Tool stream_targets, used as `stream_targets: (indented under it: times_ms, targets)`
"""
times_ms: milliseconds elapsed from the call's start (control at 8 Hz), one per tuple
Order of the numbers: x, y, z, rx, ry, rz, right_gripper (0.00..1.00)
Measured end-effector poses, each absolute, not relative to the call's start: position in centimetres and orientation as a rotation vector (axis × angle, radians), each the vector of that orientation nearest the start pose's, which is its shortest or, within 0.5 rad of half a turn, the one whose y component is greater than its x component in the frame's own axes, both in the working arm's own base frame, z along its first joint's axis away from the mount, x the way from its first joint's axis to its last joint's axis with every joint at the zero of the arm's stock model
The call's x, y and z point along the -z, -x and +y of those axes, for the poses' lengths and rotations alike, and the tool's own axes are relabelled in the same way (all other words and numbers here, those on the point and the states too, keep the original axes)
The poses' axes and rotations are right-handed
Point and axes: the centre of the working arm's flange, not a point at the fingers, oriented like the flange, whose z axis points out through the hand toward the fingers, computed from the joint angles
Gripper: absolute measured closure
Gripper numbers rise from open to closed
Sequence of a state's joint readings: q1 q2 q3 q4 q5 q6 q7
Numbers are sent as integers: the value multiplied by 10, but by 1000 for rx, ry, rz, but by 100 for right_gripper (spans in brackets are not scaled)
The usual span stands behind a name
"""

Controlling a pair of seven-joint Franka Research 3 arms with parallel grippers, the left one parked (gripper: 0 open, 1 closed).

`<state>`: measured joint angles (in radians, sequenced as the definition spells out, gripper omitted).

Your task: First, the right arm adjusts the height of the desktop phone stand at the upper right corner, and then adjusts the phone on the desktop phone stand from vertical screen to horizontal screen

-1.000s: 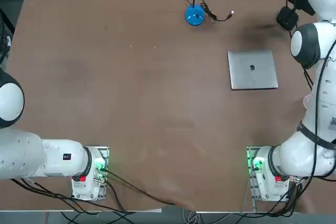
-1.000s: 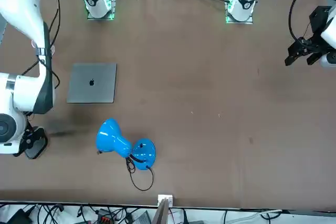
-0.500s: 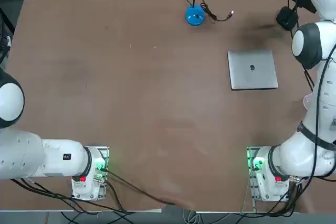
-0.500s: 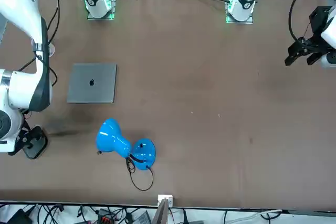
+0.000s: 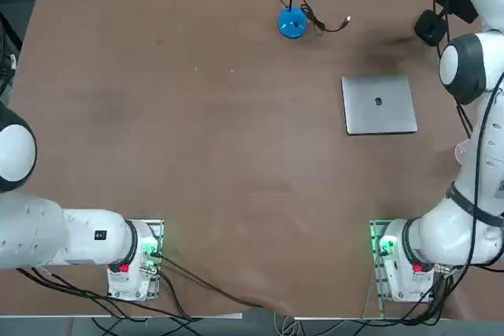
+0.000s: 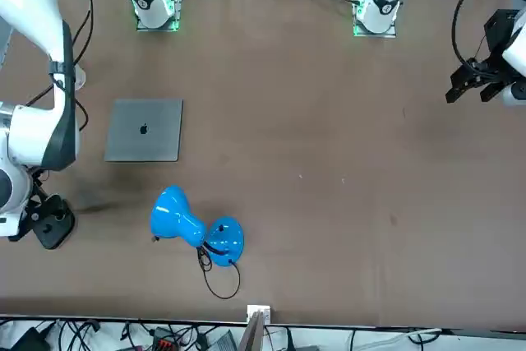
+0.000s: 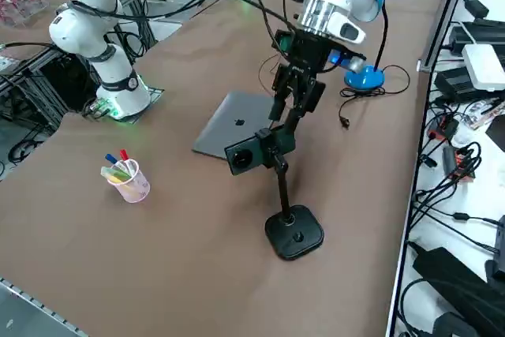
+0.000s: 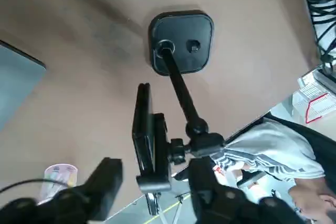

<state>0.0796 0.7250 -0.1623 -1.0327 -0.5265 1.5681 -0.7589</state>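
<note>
The right gripper (image 7: pixel 293 99) hangs released, fingers parted, just above the phone (image 7: pixel 246 153), touching nothing. The phone sits sideways atop the phone stand (image 7: pixel 293 230), just beside the laptop (image 7: pixel 230 126). The laptop lid bears a dark logo; no writing is legible.

Brown table (image 5: pixel 197 131) carries laptop (image 5: pixel 379 105), blue lamp (image 6: pixel 197 229), stand (image 7: pixel 294 231).

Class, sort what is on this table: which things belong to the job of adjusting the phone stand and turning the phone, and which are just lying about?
Job: right gripper, open just above the phone; desktop phone stand; phone.

Lying about: silver laptop; blue desk lamp; cup of pens.
</note>
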Motion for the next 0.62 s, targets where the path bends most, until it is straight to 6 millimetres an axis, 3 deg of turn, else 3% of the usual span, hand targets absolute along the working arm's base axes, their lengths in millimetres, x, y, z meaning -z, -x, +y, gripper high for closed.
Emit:
stream_targets:
  times_ms: [125,375,625]
  targets:
    - [-437,-729,-73,536,-2395,947,0]
    - [-463,-722,-68,476,-2456,942,0]
    - [-502,-713,-61,329,-2605,841,0]
